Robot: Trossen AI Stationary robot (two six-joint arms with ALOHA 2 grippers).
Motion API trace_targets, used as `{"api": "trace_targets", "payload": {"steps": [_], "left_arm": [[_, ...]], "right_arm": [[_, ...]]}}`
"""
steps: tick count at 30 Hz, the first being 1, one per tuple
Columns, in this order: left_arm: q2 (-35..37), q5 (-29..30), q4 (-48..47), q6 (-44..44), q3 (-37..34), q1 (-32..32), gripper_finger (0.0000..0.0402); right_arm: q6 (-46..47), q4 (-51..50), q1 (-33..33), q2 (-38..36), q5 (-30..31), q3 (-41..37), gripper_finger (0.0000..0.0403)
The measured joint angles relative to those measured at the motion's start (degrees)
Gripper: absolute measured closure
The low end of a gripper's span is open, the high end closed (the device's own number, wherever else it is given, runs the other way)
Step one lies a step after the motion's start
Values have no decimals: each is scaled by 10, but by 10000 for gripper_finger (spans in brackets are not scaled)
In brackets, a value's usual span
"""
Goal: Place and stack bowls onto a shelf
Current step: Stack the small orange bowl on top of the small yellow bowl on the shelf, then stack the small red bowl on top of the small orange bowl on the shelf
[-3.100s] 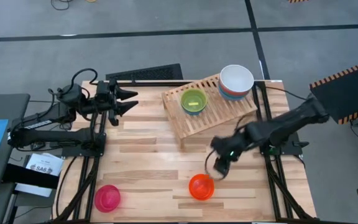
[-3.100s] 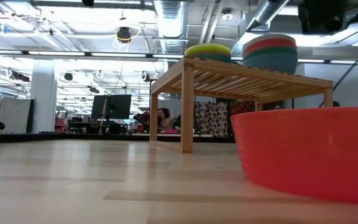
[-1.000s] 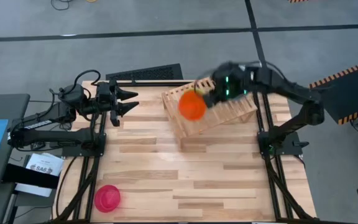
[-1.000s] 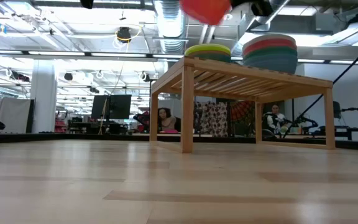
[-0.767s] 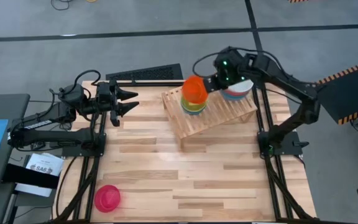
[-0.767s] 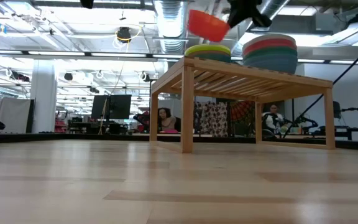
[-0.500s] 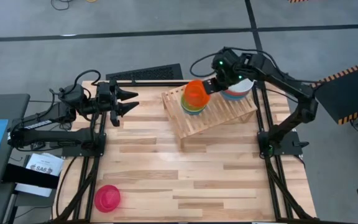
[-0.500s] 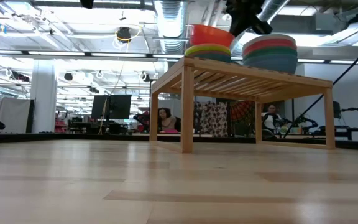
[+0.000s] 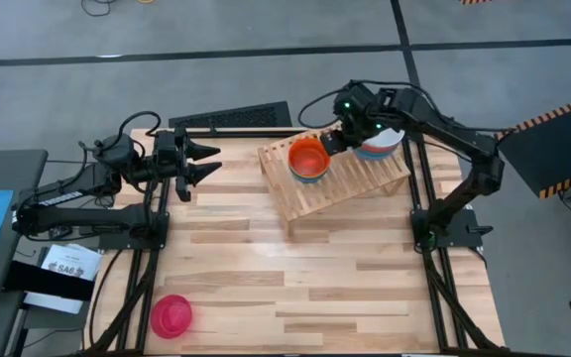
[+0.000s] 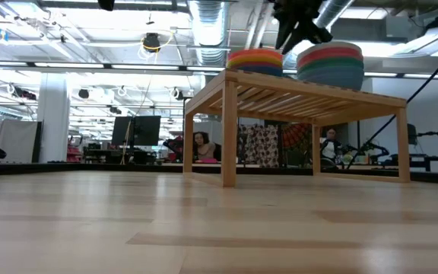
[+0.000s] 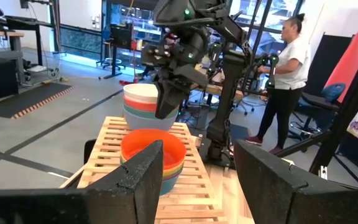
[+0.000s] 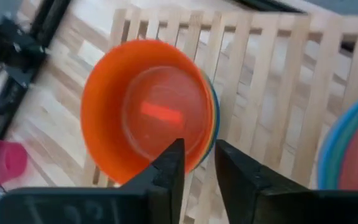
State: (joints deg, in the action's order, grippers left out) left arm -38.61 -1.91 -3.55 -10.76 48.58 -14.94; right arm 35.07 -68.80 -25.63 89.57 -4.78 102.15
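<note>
A small round pink plastic bowl (image 9: 171, 315) sits alone at the near left corner of the pale plank tabletop (image 9: 266, 288), well apart from everything else. Farther back, the left gripper (image 9: 202, 162) waits above the table's far left edge, jaws apart and empty. On the light wooden slatted shelf (image 9: 350, 184) at the far right, a round orange plastic bowl (image 9: 309, 158) rests nested on a short stack of coloured bowls (image 10: 255, 63). The right gripper (image 9: 339, 138) hangs just beside the orange bowl's rim, its jaws slightly apart, with no grip on it. Behind it stands a taller stack topped by a white bowl (image 11: 148, 94).
</note>
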Motion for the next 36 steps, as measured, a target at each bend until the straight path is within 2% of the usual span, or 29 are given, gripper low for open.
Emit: {"api": "trace_targets", "payload": {"steps": [7, 12, 19, 22, 29, 32, 36], "left_arm": [[0, 0, -1, 0, 0, 0, 222], [-4, 0, 0, 0, 0, 0, 222], [-29, -9, 7, -14, 0, 0, 222], [-42, -21, 20, -21, 0, 0, 222], [-71, -23, 53, -24, 0, 0, 222], [-82, -23, 61, -24, 0, 0, 222], [-94, -23, 58, -20, 0, 0, 222]], "right_arm": [[-35, 13, 3, -10, 0, 0, 245], [-100, 0, 39, -46, 6, -7, 231], [-94, 28, 128, -136, 61, -134, 237], [-71, 103, 162, -193, 65, -212, 240], [-74, 355, 229, -315, 96, -378, 241], [-97, 433, 239, -341, 101, -418, 241], [-121, 467, 238, -346, 101, -433, 241]]}}
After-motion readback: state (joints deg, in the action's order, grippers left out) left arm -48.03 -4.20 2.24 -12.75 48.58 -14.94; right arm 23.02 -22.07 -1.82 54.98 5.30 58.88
